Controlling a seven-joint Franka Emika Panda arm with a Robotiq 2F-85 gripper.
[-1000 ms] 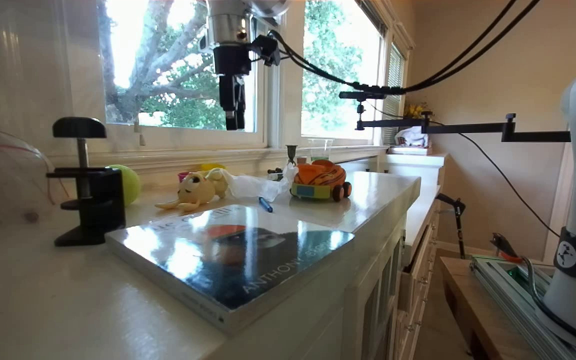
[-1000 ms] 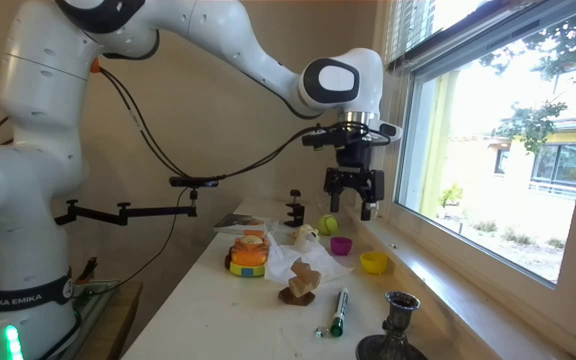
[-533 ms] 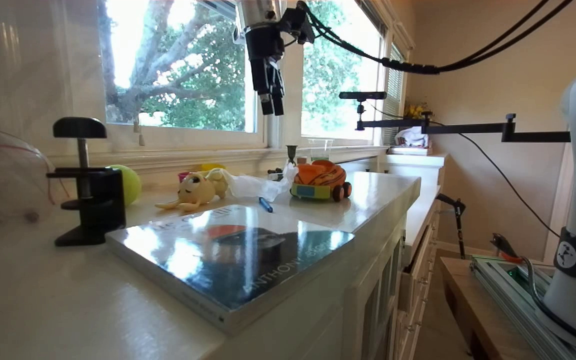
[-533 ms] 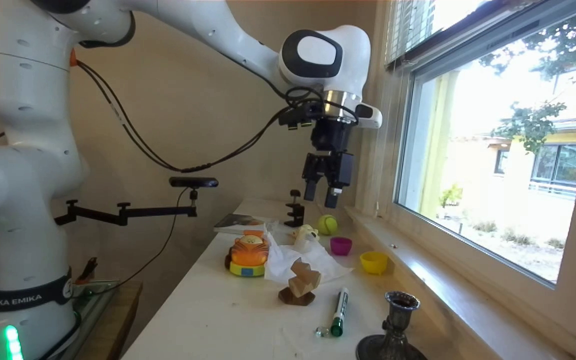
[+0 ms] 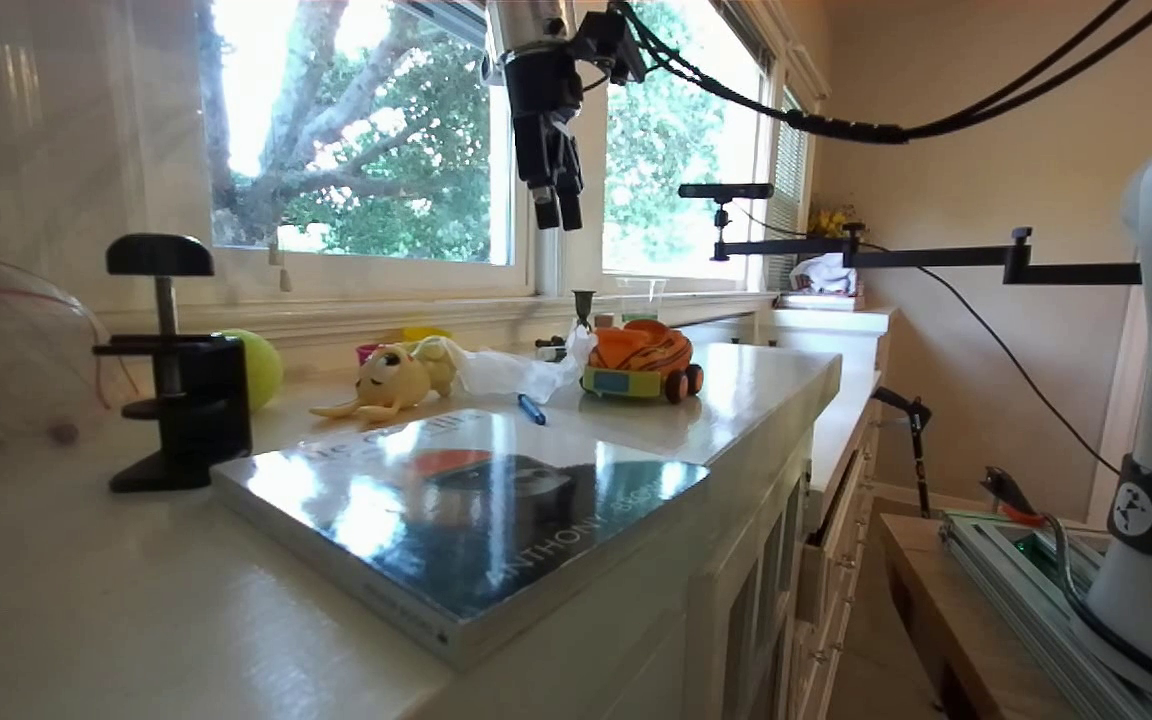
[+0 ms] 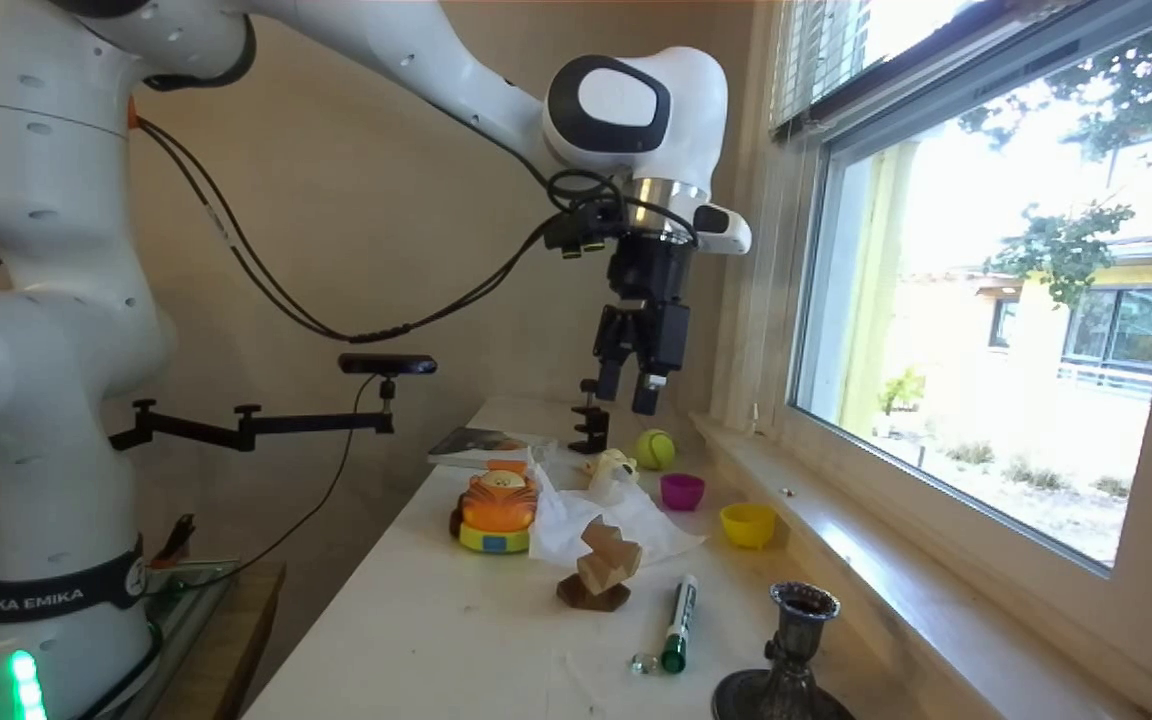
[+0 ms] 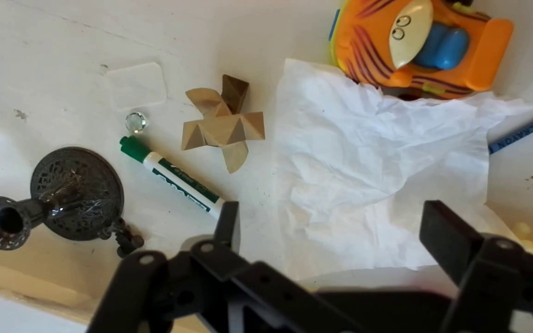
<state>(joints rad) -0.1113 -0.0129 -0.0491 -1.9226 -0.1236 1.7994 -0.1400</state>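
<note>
crumpled white sheet (image 7: 382, 175), wrist view: on the bench (image 7: 229, 37), well below the released, wide-parted fingers (image 7: 449, 243); orange toy car (image 7: 417, 51) at its twelve o'clock, brown faceted piece (image 7: 225, 128) at ten.

Daylight reaches you through the window (image 6: 936, 340), 3 o'clock in an exterior view, washed out; wall (image 6: 356, 220) at 10 o'clock duller. Hard glare on your book (image 5: 476, 530), 7 o'clock in an exterior view; sheen on counter (image 5: 166, 620) at 8. Wrist view bright, shadows soft; your gripper fingers (image 7: 451, 240), 4 and 7 o'clock, dark, slightly blurred.
</note>
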